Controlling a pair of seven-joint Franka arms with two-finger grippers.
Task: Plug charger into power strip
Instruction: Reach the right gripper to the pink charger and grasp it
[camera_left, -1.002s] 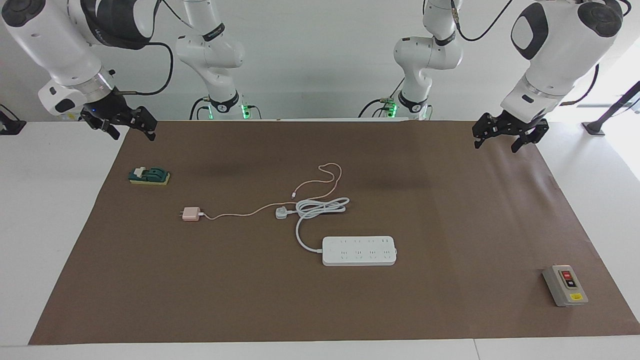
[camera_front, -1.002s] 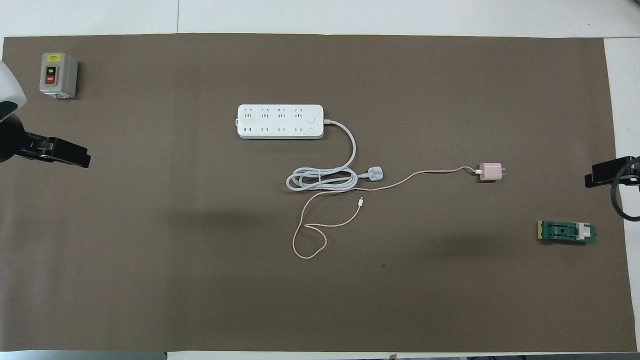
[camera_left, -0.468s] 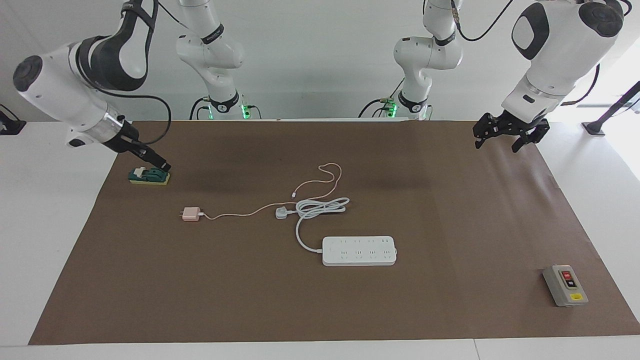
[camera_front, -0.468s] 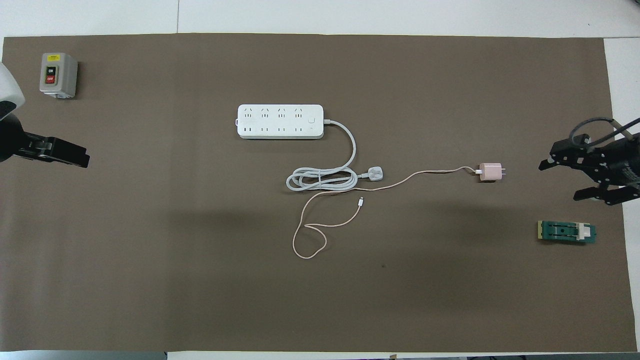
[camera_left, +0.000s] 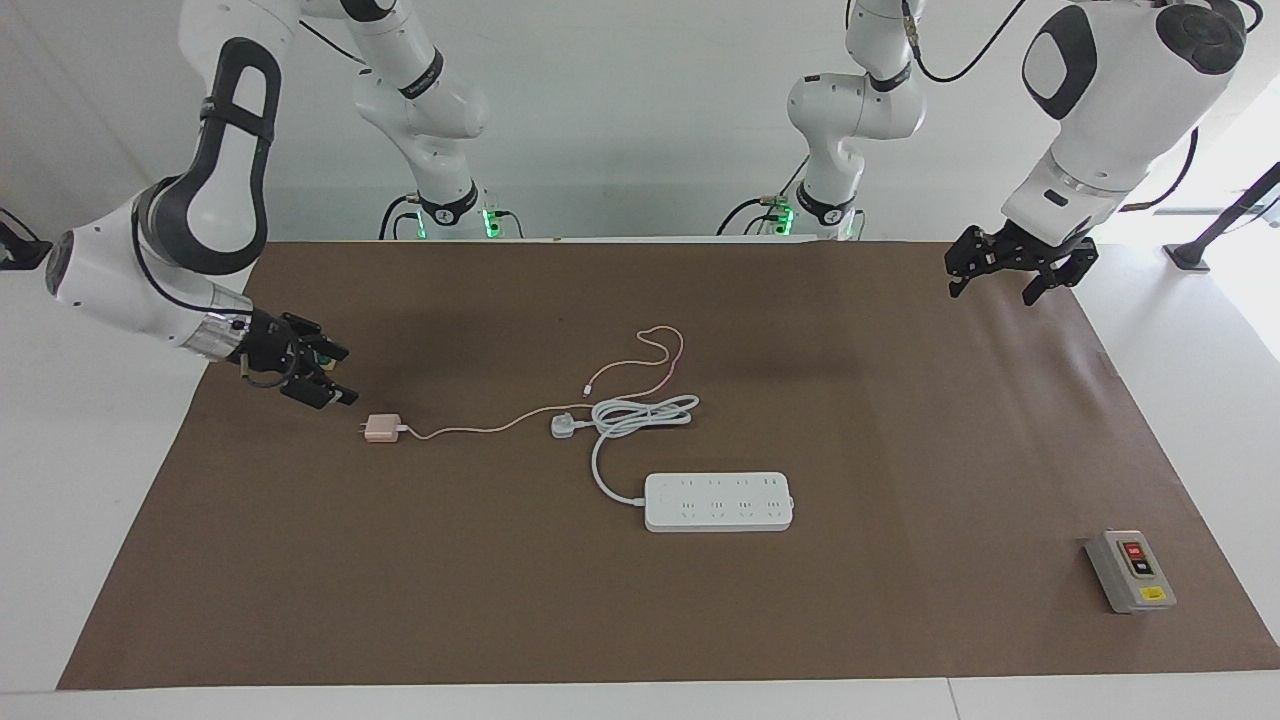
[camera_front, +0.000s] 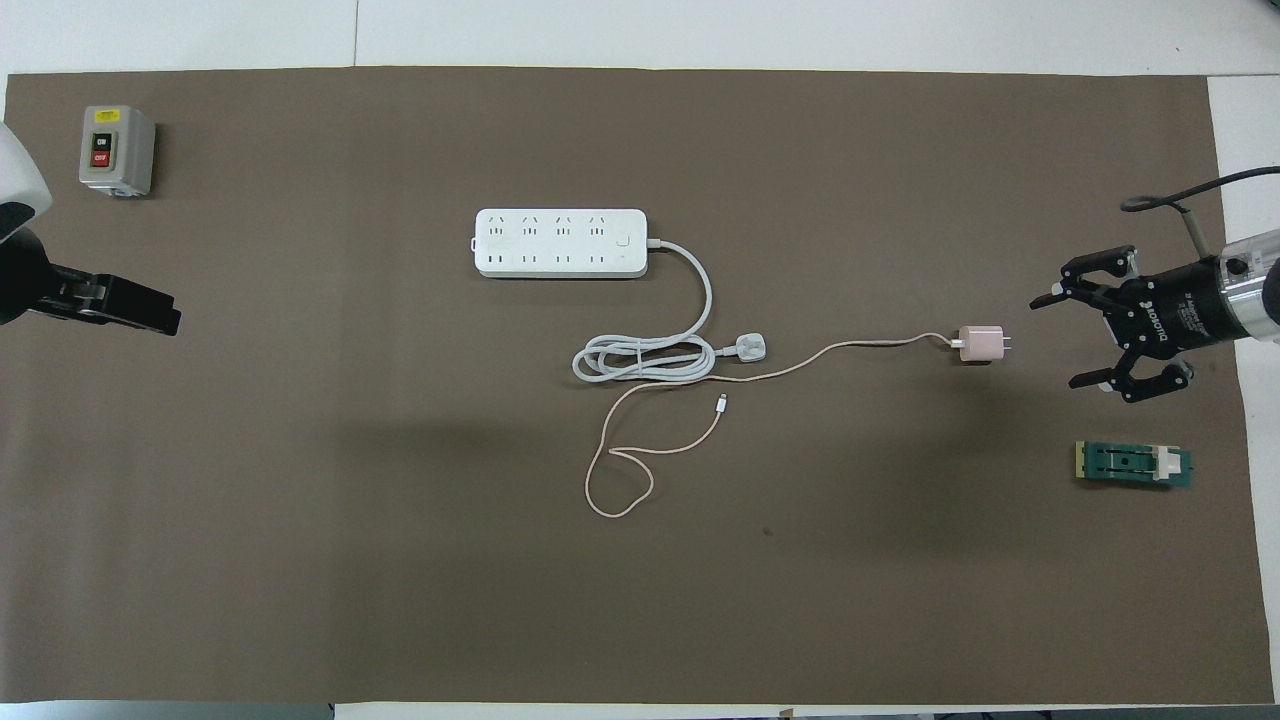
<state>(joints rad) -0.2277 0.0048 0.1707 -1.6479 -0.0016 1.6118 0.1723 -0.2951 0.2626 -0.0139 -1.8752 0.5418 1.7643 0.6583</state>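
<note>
**Right gripper lining up on the charger, nothing grasped yet**

Step in hand looks like the approach to pick. The right gripper (camera_left: 335, 375) is hanging low over the brown mat (camera_left: 900, 420), just beside the prong end of the charger (camera_left: 381, 428), jaws spread wide, holding nothing and not touching it. The charger is lying on the mat toward the right arm's end of the desk (camera_left: 100, 480), prongs pointing at the gripper, its thin pink cable (camera_left: 480, 424) trailing off toward the white three-pin plug (camera_left: 565, 427) and the coiled white cord (camera_left: 640, 412).

The power strip (camera_left: 718, 501) is sitting flat mid-mat, sockets up, farther from the robots than the charger and well apart from it.

The left gripper (camera_left: 1008, 275) is waiting over the mat's edge at its own end, fingers apart, empty.

Next move, my read: straddle the pink cube across its sides, close, lift, turn the prongs down, then carry it over a free socket. Cable drag could tug it off line.

The grey switch box (camera_left: 1130, 570) and the green block (camera_front: 1133, 464) are not involved.
</note>
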